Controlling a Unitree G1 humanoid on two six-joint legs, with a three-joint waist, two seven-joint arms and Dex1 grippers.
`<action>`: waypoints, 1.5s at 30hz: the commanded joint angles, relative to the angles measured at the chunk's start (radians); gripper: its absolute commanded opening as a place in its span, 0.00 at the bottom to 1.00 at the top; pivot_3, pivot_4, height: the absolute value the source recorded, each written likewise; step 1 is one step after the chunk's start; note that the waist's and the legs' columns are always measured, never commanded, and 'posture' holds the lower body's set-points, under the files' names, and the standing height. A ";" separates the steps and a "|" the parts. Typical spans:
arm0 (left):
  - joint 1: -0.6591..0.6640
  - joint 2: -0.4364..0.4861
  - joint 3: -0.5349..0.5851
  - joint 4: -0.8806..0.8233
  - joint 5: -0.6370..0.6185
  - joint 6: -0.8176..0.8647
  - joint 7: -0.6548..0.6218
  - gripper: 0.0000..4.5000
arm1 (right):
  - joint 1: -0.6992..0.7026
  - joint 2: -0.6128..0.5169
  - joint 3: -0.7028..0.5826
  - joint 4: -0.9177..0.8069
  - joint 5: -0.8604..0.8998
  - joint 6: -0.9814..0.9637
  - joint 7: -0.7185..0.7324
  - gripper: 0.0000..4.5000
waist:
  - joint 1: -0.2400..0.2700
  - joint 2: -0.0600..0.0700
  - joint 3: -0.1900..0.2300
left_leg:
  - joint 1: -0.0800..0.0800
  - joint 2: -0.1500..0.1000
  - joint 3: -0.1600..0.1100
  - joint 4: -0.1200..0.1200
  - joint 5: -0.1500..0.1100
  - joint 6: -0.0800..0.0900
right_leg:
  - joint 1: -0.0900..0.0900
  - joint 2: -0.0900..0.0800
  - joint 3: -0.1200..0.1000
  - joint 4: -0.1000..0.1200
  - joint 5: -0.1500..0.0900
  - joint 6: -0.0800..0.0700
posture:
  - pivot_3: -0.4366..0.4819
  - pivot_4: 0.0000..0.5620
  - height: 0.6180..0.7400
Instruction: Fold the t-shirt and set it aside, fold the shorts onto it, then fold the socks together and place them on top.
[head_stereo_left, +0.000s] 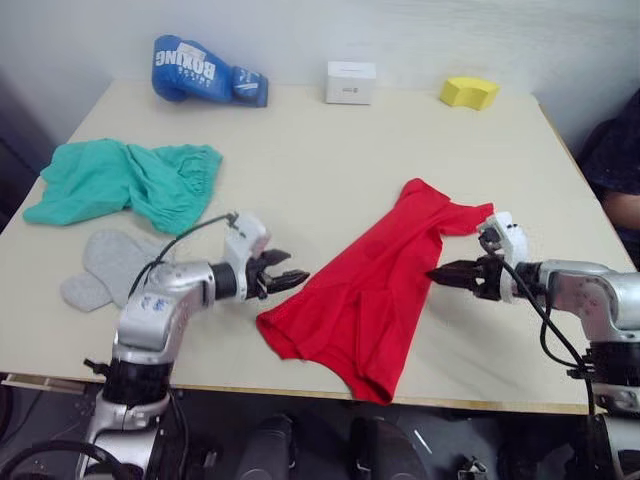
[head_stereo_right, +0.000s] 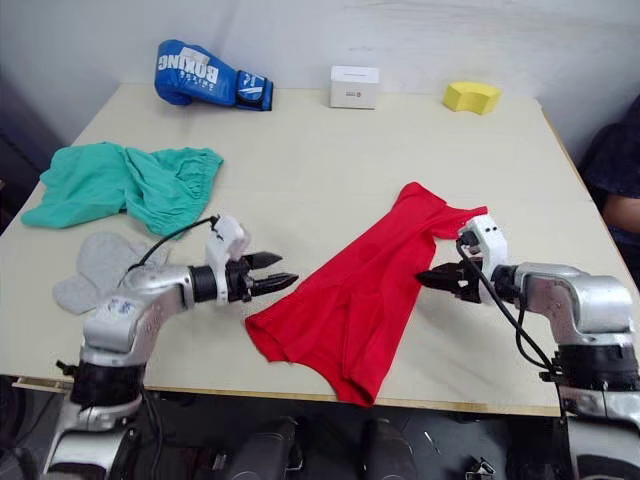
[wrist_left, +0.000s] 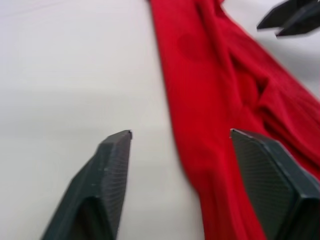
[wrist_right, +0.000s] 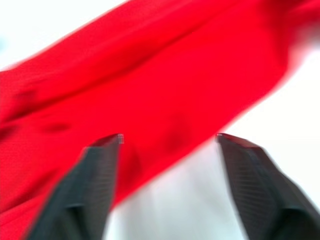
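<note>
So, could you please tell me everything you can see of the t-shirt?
The t-shirt is bright red soft cloth, folded lengthwise into a long rumpled band. It lies flat and diagonal on the table, one end near the front edge. The open left gripper and open right gripper flank it without gripping it.

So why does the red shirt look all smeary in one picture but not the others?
In the right wrist view the t-shirt is streaked and soft-edged, which looks like motion blur, and the table is washed out white. In the left wrist view the cloth is a bit soft too, but the fingers look sharp. In the left eye view the whole shirt is clear, with a soft shadow under the right hand.
</note>
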 joint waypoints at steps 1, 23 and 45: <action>-0.151 -0.026 -0.117 0.244 0.065 -0.194 -0.086 0.94 | 0.098 0.079 -0.149 -0.204 0.137 0.173 -0.065 0.99 | 0.004 0.000 0.000 | 0.000 0.000 0.000 0.000 0.000 0.000 | 0.001 0.000 -0.001 0.000 0.000 0.000 | 0.48 0.27 1.00; -0.459 -0.331 -0.270 1.055 0.336 -0.716 -0.104 0.59 | 0.354 0.411 0.100 -0.477 -0.034 0.043 -0.534 0.63 | -0.008 -0.012 -0.008 | 0.002 0.001 0.001 -0.001 -0.003 -0.002 | 0.003 0.000 0.001 -0.005 0.004 0.004 | 0.48 0.27 1.00; -0.118 -0.295 0.015 0.490 0.268 -0.501 0.394 0.01 | -0.032 0.312 0.118 -0.028 -0.005 -0.105 -0.315 0.00 | -0.028 -0.009 -0.006 | -0.001 0.002 0.004 -0.001 -0.001 0.002 | -0.004 0.001 0.002 -0.001 0.004 0.003 | 0.48 0.27 1.00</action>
